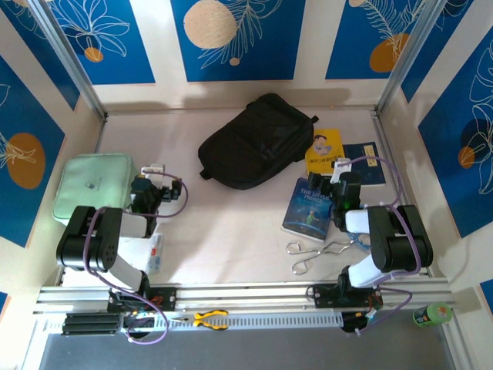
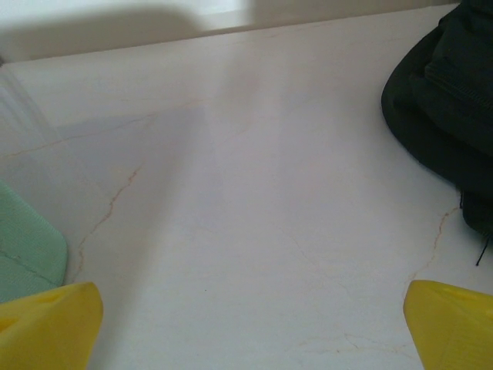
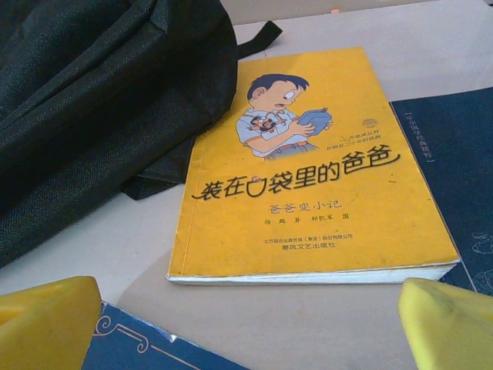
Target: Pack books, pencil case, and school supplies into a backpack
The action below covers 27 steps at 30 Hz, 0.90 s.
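Backpack: the backpack is lying flat by the middle of the far edge of the worktop, and no open mouth is showing on it.
Books: all three are lying outside it, toward the right edge. The yellow book is sitting close against the backpack's right side, and the navy book is lying just beside the yellow one. The blue book is lying nearer the near edge, next to the right arm.
Other supplies: a mint-green pouch is resting by the left edge. A looped metal tool is lying close to the near edge on the right. A small red-and-white item is lying half hidden under the left arm, too covered to name.
Left gripper: the left gripper is hanging over bare worktop between pouch and backpack, with its fingers spread wide and gripping nothing.
Right gripper: the right gripper is hovering low over the books, spread wide and empty, with the yellow book lying straight ahead of it.
Progress: nothing appears to be packed, so the job is looking to be at its very start — the backpack is waiting to be opened and every item is waiting to go in.
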{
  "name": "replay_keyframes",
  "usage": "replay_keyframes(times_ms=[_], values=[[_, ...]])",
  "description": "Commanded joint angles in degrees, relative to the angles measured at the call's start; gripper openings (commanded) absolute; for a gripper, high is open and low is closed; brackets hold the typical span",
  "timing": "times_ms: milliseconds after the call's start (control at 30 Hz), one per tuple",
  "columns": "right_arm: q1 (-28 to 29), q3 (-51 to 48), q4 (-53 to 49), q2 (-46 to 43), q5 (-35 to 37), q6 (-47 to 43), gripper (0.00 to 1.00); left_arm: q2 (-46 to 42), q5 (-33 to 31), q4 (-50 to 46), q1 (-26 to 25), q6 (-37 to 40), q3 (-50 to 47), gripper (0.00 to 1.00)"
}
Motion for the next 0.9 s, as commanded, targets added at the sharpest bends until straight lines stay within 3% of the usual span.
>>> replay_keyframes(times_ms=[0,167,333,533,667,867], values=[[1.2,3.2,-7.4,-7.6,3.1,-1.0,0.99,-7.6,-2.4,-3.0,0.3,-0.5,-0.5,1.00],[3.3,13.1,-27.4,-11.9,4.1,4.0,0.99,-18.5,-4.9,-18.2,0.2,-5.6,3.3,1.00],[7.7,30.9,-52.2,-5.4,2.4,15.3,0.96,-26.4,-7.8,-38.9,0.3,-23.3,10.8,1.00],[14.1,47.0,-62.6,5.9,-8.1,22.1,0.94,-28.3,1.9,-51.5,0.4,-28.2,17.7,1.00],[18.4,55.5,-61.9,13.7,-11.9,24.4,0.94,-27.9,12.7,-50.5,0.3,-26.4,19.1,1.00],[23.1,72.7,-67.2,27.8,-14.2,25.8,0.88,-27.2,16.9,-53.0,0.2,-25.8,20.8,1.00]])
